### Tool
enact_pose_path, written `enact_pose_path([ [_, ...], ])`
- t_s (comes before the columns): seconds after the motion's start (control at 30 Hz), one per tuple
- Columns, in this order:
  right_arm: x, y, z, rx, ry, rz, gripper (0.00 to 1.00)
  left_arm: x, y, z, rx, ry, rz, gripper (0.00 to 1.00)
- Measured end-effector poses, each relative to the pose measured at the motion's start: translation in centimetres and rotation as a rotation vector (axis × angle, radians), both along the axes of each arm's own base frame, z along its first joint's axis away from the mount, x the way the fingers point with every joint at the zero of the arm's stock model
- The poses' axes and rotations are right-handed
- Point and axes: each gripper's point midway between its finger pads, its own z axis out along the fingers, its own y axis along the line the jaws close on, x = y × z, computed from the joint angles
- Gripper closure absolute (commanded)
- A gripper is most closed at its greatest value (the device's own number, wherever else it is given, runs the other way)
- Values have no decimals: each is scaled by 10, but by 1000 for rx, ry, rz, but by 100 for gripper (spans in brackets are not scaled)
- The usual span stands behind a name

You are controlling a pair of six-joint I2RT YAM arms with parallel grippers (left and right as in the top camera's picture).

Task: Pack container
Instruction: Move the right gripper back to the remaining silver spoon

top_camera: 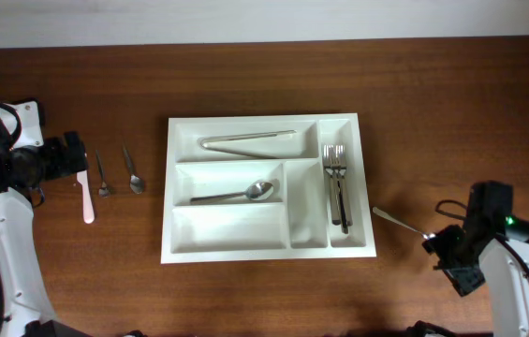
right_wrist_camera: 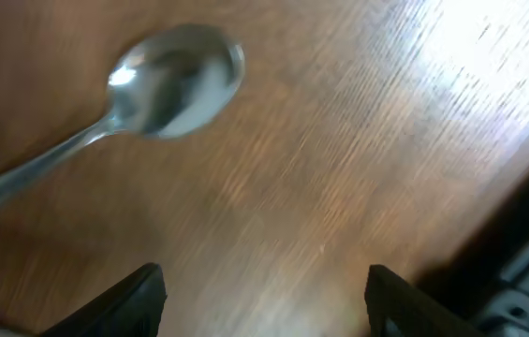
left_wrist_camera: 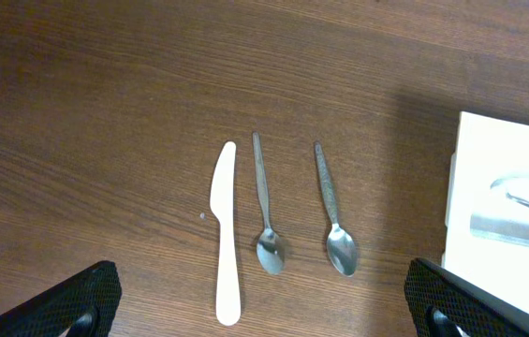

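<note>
The right fingers (right_wrist_camera: 138, 295) stand apart and empty over the surface (top_camera: 451, 112). A loose spoon (right_wrist_camera: 175, 80) lies just ahead of them, right of the white tray (top_camera: 259, 256), which sits mid-surface. Fetching it looks like the step in hand: straddle the thin handle rather than the bowl, go low, pinch squarely, then lay it with the tray's spoon (top_camera: 245, 194). The left fingers (left_wrist_camera: 86, 300) are spread wide, holding nothing. Count: one tray, one tongs (top_camera: 245, 141), two forks (top_camera: 336, 173), four spoons including two small spoons (left_wrist_camera: 269, 248), and one white knife (top_camera: 87, 192).

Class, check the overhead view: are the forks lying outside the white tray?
No, the forks lie in the rightmost narrow compartment of the tray.
</note>
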Motion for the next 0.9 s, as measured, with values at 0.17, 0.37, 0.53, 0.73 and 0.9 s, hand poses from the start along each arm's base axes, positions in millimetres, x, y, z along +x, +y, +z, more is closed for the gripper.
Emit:
enact_pose_path([
  [0.17,7,-14,-21,37,-103,-62,33,0,0,0,0,0,0,1],
  [0.37,23,-21,-33,67,-210,-9,33,0,0,0,0,0,0,1],
  [0.53,37,-22,-42,90,-236,51,45,0,0,0,0,0,0,1],
  [0.73,45,-22,-57,130,-221,68,46,0,0,0,0,0,0,1],
  [0.9,53,-24,-56,139,-243,73,50,0,0,0,0,0,0,1],
])
